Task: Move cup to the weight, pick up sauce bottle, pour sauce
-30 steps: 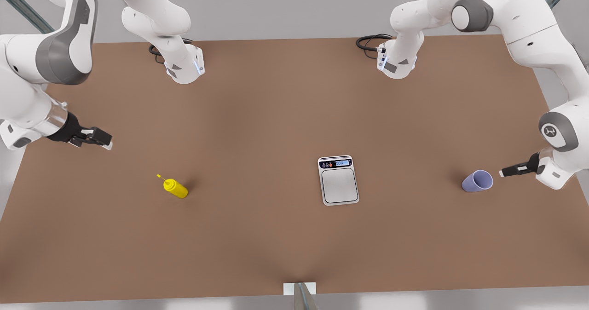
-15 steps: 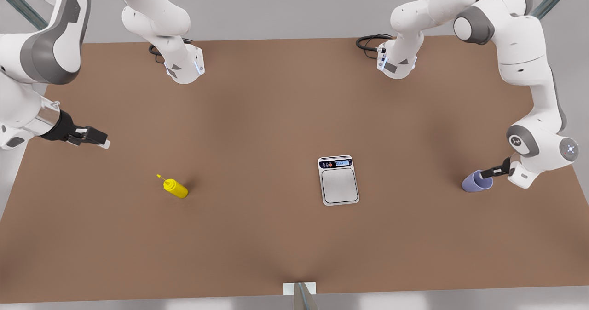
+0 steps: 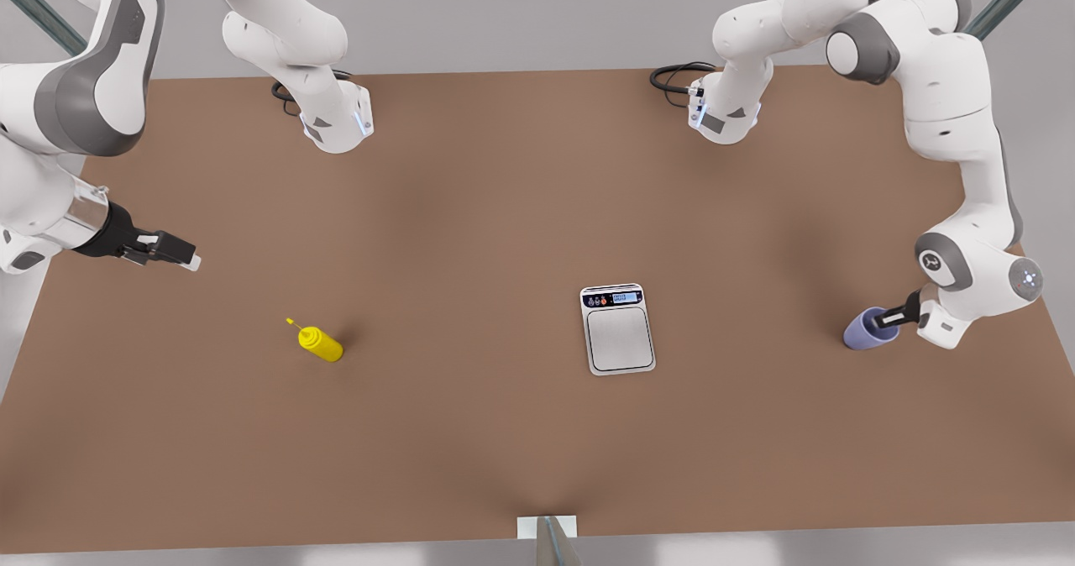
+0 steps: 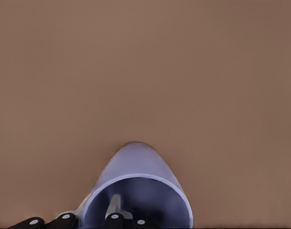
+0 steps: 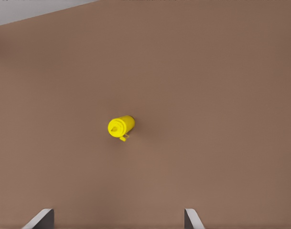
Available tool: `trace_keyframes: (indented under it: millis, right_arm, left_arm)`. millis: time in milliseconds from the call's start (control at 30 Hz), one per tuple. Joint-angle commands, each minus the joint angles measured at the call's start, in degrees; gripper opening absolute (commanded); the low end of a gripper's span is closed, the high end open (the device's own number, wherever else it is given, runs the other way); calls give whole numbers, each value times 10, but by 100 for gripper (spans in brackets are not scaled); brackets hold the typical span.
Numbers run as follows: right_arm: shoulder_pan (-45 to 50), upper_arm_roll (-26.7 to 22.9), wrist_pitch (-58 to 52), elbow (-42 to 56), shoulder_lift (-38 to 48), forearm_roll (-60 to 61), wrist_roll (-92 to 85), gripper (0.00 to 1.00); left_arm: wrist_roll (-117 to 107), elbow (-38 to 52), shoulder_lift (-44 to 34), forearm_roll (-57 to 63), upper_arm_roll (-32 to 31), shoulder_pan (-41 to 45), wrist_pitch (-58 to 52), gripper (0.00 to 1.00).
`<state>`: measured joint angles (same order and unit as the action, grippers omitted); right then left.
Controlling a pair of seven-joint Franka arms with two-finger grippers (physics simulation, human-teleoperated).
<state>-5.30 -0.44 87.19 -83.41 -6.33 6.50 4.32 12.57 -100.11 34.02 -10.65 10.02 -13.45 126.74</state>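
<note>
At the front view's right, the left gripper (image 3: 883,321) straddles the lavender cup's (image 3: 865,331) rim, jaws apart. Right gripper (image 3: 180,257) waits, jaws apart, off to one side of the yellow sauce bottle (image 3: 320,343); the scale (image 3: 618,329) sits between.

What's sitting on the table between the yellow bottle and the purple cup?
The weight, a flat silver scale, lies between the sauce bottle and the cup, as the front view shows; bare table on either side.

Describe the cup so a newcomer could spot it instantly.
Start at the silver scale mid-table and look toward the front view's right. Near that table edge stands the cup, with the left gripper at its rim, one finger inside. It is the only lavender, handleless tumbler; the yellow sauce bottle sits opposite.
</note>
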Motion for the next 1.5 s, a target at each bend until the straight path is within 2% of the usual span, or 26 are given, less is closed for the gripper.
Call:
trace_keyframes:
  millis: [0,267,367,467,500,533,567,633,700,767,833,933,1000,1033,1067,1100,1200,1267,1467]
  right_arm:
    - [0,0,0,0,0,0,0,100]
    - [-1,-2,-1,0,-1,0,-1,100]
    - [-1,-3,-2,0,-1,0,-2,100]
    - [-25,-3,-7,0,-7,25,-3,100]
    - [-25,-3,-7,0,-8,26,1,100]
    - [-28,-4,-8,1,-10,45,3,100]
    - [-44,-4,-9,6,-24,75,20,100]
    - [-142,-4,-38,19,-89,249,171,100]
    - [-209,-4,-66,13,-138,357,240,100]
    - [-241,-4,-66,14,-190,448,312,100]
    - [-251,-4,-68,18,-235,481,350,100]
    - [-257,-3,-71,42,-308,505,350,100]
    - [-258,-1,-86,68,-367,563,350,100]
    - [-257,0,-105,69,-398,594,349,100]
    - [-257,1,-113,69,-417,616,343,100]
    - [-255,2,-127,68,-418,617,350,100]
    - [-259,1,-193,72,-491,622,339,100]
    - [-257,2,-213,61,-512,623,256,100]
    - [-249,3,-185,79,-530,566,313,100]
  left_arm:
    - [0,0,0,0,-2,0,0,21]
    - [-18,3,2,1,-9,4,1,21]
    - [-45,4,-48,1,-9,41,-29,21]
    - [-233,8,-79,0,-10,190,-56,21]
    - [-329,10,-79,1,-9,264,-57,21]
    - [-398,36,-65,0,-10,301,-89,21]
    - [-429,57,-58,0,-33,304,-98,21]
    - [-552,98,-37,5,-93,315,-98,21]
    - [-664,138,-9,8,-95,382,-98,21]
    - [-673,138,-4,6,-97,410,-110,21]
    - [-664,138,24,10,-96,426,-121,21]
    - [-658,112,29,10,-97,419,-85,21]
    - [-657,112,37,9,-97,418,-77,21]
    - [-657,112,36,8,-97,418,-70,48]
    - [-657,112,36,8,-97,417,-70,85]
    - [-653,112,35,9,-97,417,-70,100]
    - [-652,113,30,9,-97,408,-70,100]
    - [-649,113,26,8,-97,404,-76,100]
    - [-651,117,10,8,-97,404,-94,100]
